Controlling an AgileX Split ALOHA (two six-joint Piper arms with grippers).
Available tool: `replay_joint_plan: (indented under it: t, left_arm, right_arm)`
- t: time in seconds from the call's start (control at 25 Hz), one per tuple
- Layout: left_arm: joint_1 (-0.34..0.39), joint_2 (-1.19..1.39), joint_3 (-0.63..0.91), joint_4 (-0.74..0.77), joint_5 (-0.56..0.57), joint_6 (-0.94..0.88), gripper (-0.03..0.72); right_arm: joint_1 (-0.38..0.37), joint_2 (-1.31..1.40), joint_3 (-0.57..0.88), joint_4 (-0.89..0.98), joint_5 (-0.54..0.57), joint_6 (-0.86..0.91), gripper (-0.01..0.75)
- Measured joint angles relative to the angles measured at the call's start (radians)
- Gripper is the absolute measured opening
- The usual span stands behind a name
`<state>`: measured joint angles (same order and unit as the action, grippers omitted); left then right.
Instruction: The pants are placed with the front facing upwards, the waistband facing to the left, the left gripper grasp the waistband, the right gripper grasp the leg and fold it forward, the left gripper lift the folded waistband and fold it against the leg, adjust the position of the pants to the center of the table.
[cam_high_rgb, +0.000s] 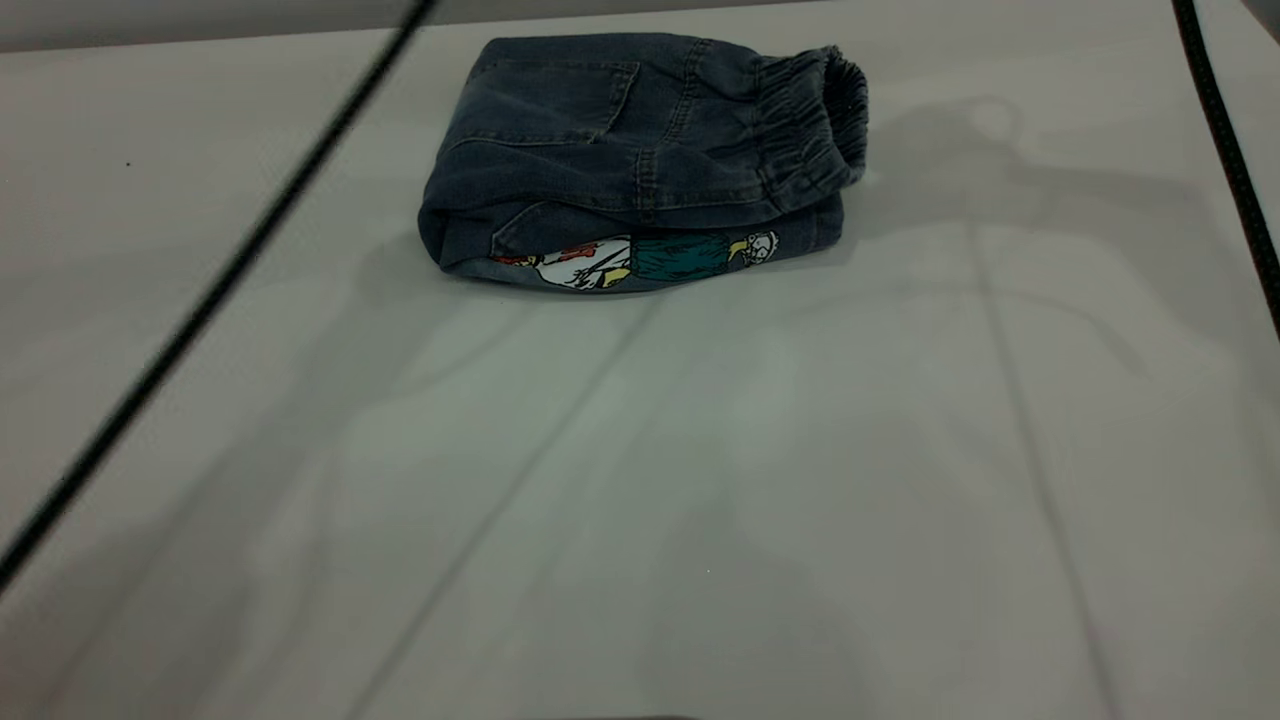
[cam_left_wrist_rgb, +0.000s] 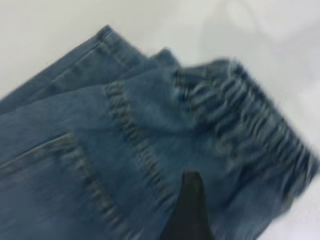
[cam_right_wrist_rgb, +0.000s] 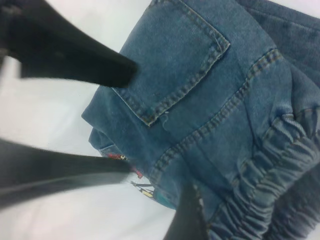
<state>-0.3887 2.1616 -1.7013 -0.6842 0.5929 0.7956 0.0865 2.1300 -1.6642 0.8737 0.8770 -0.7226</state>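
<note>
The pants (cam_high_rgb: 620, 140) lie folded in a compact denim bundle at the far middle of the table (cam_high_rgb: 640, 480). The waistband (cam_high_rgb: 815, 125) is on top at the bundle's right end, back pocket facing up. The printed leg (cam_high_rgb: 640, 262) peeks out underneath along the near edge. Neither gripper shows in the exterior view. In the left wrist view my left gripper (cam_left_wrist_rgb: 247, 215) hovers over the waistband (cam_left_wrist_rgb: 240, 115), one dark finger (cam_left_wrist_rgb: 187, 210) showing. My right gripper (cam_right_wrist_rgb: 225, 215) hangs over the waistband (cam_right_wrist_rgb: 270, 175). The left gripper (cam_right_wrist_rgb: 132, 119) also appears there, open, by the folded edge.
Two black cables cross the exterior view, one (cam_high_rgb: 230, 265) diagonally at the left and one (cam_high_rgb: 1225, 140) down the right edge. Arm shadows fall on the white tabletop in front of and to the right of the bundle.
</note>
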Motion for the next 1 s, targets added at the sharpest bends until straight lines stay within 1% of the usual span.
replay_joint_plan:
  t: [0.16, 0.24, 0.36, 0.44, 0.52, 0.6, 0.76, 0.88, 1.0]
  left_arm:
    - [0.004, -0.01, -0.015, 0.279, 0.051, -0.041, 0.582]
    - [0.004, 0.004, -0.015, 0.383, 0.054, -0.071, 0.582]
    - [0.004, 0.046, -0.015, 0.456, 0.016, -0.098, 0.583]
    - [0.004, 0.081, -0.015, 0.459, -0.044, -0.106, 0.583]
    - [0.004, 0.125, -0.015, 0.426, -0.112, -0.12, 0.583]
    - [0.002, 0.165, -0.015, 0.361, -0.19, -0.134, 0.583]
    - [-0.016, 0.238, -0.015, 0.245, -0.307, -0.135, 0.583]
    - [-0.035, 0.277, -0.015, 0.223, -0.345, -0.135, 0.583]
    - [-0.04, 0.308, -0.018, 0.215, -0.353, -0.137, 0.583]
  right_arm:
    - [0.0, 0.0, 0.0, 0.001, 0.017, 0.001, 0.526]
    - [0.0, 0.0, 0.0, 0.001, 0.02, 0.001, 0.526]
    - [0.0, 0.0, 0.0, 0.001, 0.022, 0.001, 0.526]
    - [0.0, 0.0, 0.0, 0.002, 0.022, 0.001, 0.526]
    - [0.0, 0.0, 0.0, 0.003, 0.023, 0.001, 0.526]
    - [0.0, 0.0, 0.0, 0.012, 0.024, 0.001, 0.526]
    - [0.0, 0.0, 0.0, 0.024, 0.025, 0.001, 0.526]
    - [0.0, 0.0, 0.0, 0.024, 0.025, 0.001, 0.526]
    - [0.0, 0.0, 0.0, 0.024, 0.025, 0.002, 0.526]
